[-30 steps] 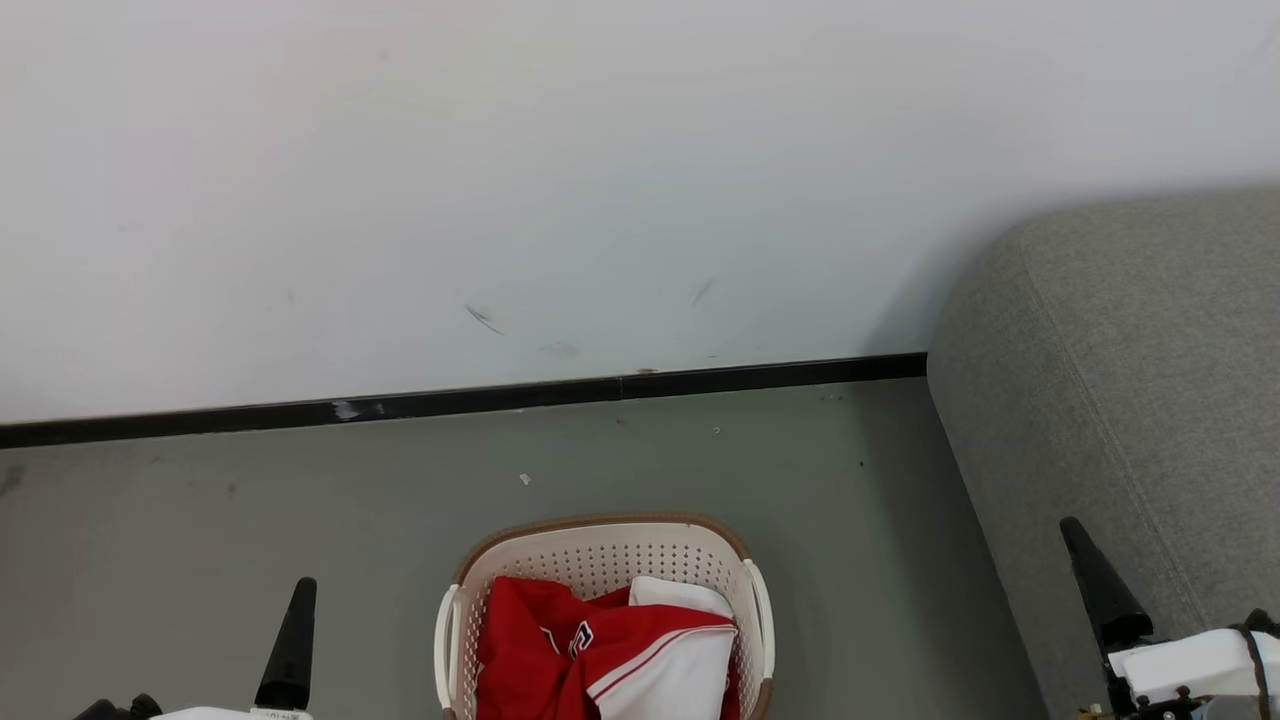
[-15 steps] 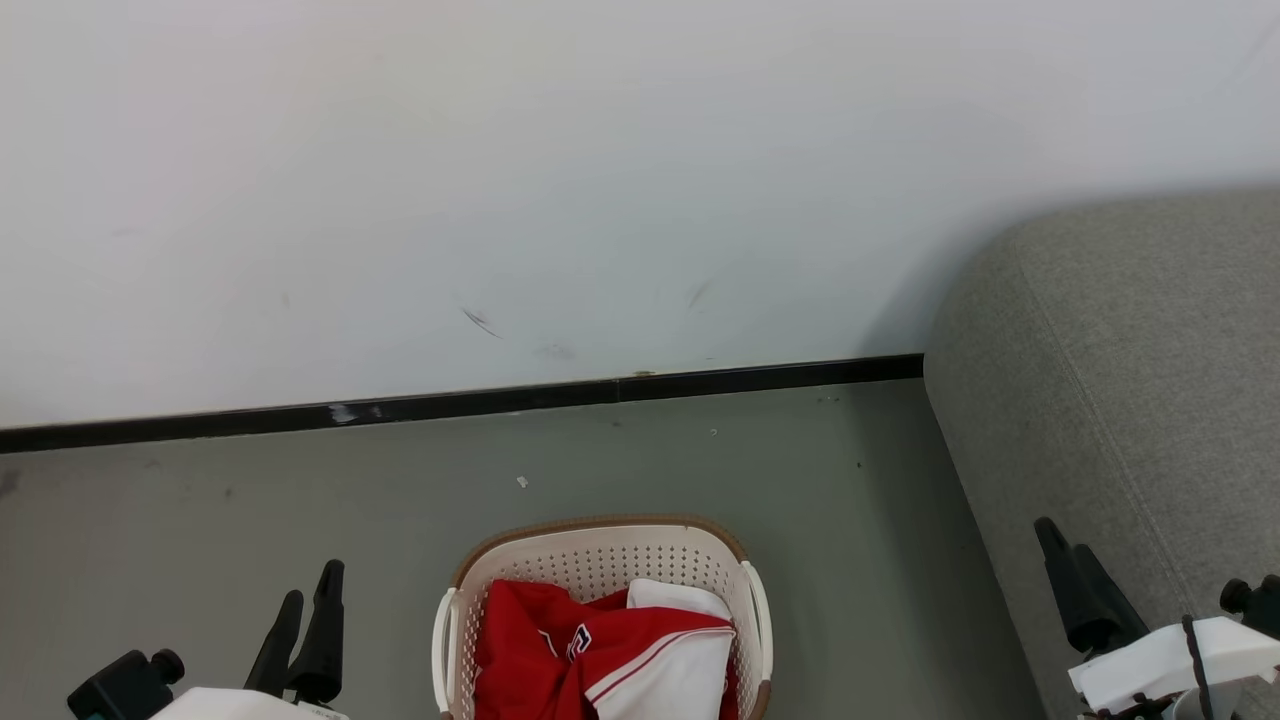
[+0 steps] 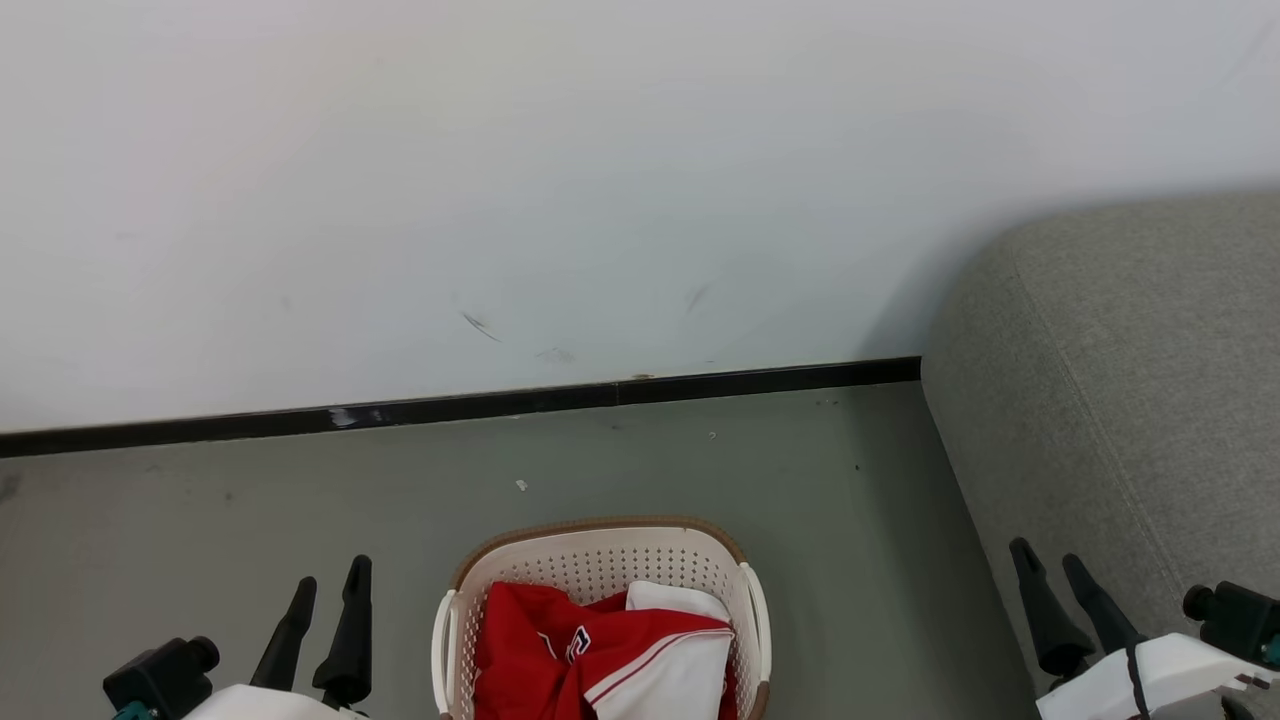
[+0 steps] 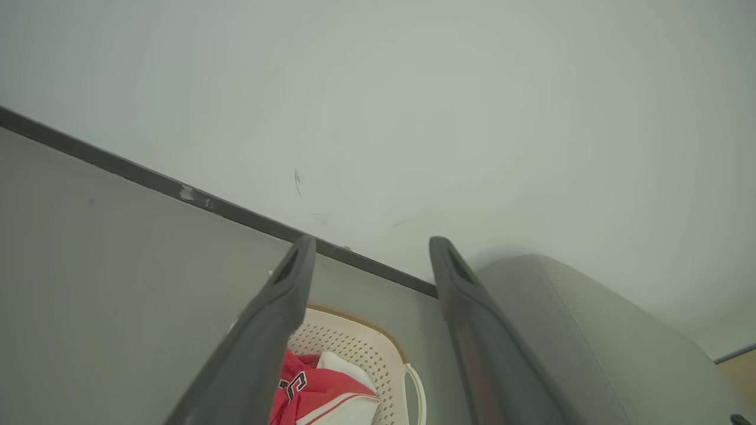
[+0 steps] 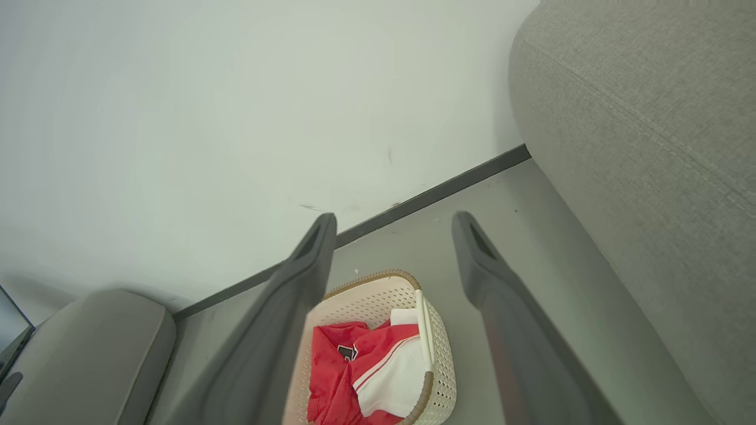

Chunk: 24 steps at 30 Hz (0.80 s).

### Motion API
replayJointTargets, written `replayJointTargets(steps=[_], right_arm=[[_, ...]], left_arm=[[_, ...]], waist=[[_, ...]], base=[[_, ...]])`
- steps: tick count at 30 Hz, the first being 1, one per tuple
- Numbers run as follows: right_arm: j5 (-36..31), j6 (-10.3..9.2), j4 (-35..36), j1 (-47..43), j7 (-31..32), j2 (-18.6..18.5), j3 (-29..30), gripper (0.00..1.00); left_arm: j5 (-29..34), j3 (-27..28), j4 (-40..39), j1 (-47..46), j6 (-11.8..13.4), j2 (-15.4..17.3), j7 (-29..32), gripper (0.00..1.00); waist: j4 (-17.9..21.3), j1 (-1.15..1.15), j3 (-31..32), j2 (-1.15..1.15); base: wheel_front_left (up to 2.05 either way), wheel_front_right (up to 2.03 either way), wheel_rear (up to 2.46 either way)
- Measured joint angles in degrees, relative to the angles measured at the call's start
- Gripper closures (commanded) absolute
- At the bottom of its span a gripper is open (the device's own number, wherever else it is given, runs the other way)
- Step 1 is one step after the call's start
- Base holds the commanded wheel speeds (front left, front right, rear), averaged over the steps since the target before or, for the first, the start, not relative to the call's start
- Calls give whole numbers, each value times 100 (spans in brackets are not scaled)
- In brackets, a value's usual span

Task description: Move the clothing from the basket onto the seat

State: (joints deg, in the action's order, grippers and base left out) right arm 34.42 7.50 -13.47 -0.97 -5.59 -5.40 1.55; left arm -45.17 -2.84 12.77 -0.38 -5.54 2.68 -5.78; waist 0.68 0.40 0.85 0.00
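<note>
With left claw [image 3: 333,572] and right claw [image 3: 1046,552] both open and empty, I should lower one onto the raised folds of the jersey [image 3: 600,650], clear of the basket [image 3: 600,523] rim.

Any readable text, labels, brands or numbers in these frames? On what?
"C": likely a single dark, white-edged letter, partly lost in a fold, on the crest of the red jersey in the basket.
No other writing can be made out on the basket or the sofa.
</note>
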Motion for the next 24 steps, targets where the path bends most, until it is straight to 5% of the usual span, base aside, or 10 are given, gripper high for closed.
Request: replayJointTargets(steps=[9, 24], right_arm=[[-901, 0, 38, 0, -176, 45, -35, 0], [-2341, 0, 140, 0, -509, 76, -68, 0]], left_arm=[[753, -56, -82, 58, 34, -11, -193, 0], [2038, -124, -234, 82, 34, -12, -514, 0]], waist=[[22, -28, -24, 0], [41, -35, -33, 0]], base=[[0, 0, 0], [0, 0, 0]])
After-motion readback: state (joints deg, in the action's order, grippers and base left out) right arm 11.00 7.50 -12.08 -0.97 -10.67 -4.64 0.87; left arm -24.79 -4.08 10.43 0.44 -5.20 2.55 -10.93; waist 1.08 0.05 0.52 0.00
